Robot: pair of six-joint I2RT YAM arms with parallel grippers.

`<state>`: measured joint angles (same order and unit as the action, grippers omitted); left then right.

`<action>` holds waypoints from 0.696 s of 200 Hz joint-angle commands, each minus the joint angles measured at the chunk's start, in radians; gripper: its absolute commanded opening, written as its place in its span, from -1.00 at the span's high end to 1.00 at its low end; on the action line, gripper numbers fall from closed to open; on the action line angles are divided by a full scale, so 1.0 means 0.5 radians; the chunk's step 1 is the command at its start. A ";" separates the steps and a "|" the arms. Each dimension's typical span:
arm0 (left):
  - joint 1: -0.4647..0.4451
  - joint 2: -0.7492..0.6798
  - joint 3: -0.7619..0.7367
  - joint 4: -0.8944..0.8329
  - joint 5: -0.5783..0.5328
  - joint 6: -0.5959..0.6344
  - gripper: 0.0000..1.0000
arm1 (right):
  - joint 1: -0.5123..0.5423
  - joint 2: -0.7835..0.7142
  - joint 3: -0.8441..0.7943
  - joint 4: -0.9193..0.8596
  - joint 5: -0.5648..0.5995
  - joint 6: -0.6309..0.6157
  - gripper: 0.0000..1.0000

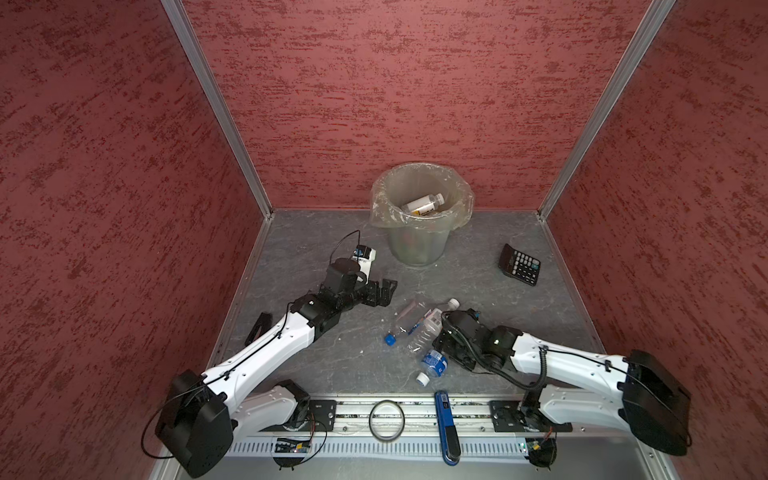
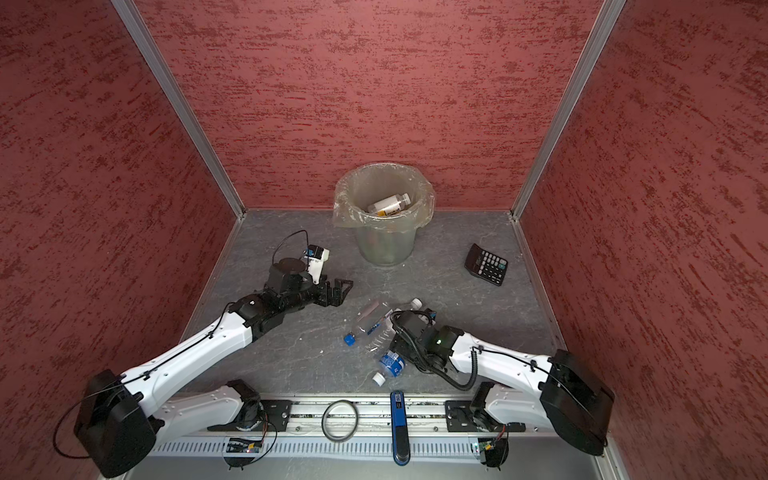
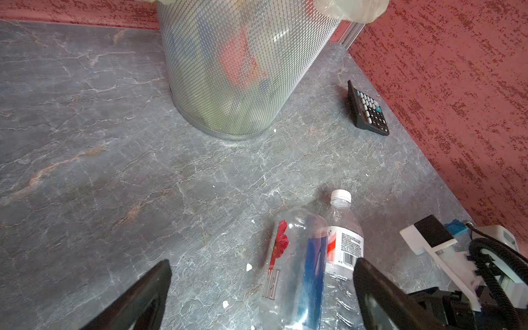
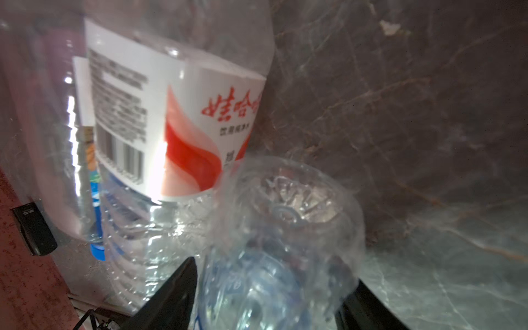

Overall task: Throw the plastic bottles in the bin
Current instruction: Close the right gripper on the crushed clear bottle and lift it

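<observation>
My left gripper (image 1: 384,291) hangs wide open above the bench (image 1: 316,357), near the bin (image 1: 417,249), which holds a bottle (image 1: 424,203). Three plastic bottles (image 1: 428,332) lie together mid-bench. My right gripper (image 4: 275,271) straddles the blue-labelled bottle (image 4: 285,205); I cannot tell whether it grips.

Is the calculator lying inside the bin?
No, the calculator lies on the tabletop, apart from the bin.

We see soft, even light around the round grey-green lined bin (image 1: 419,245), faint shadow beside it; the right wrist view blurs, with glare on a clear white-labelled bottle (image 4: 177,114).
</observation>
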<state>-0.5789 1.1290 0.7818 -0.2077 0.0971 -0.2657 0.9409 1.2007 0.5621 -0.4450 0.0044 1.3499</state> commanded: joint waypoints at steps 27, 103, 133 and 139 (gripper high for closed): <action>0.020 0.017 -0.001 0.035 0.030 -0.021 -0.99 | 0.008 0.092 0.158 -0.156 0.160 -0.108 -0.28; 0.020 0.103 -0.002 0.093 0.090 -0.064 -0.99 | -0.032 0.050 0.111 -0.317 0.293 -0.241 -0.18; 0.020 0.101 0.007 0.096 0.099 -0.074 -0.99 | -0.118 -0.050 0.032 -0.319 0.323 -0.266 -0.10; 0.020 0.098 0.007 0.094 0.102 -0.076 -0.99 | -0.138 -0.076 0.021 -0.323 0.330 -0.275 -0.09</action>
<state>-0.5720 1.1774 0.7818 -0.1864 0.1322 -0.2924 0.9047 1.2076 0.6075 -0.5400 0.0998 1.2198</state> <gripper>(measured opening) 0.995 0.584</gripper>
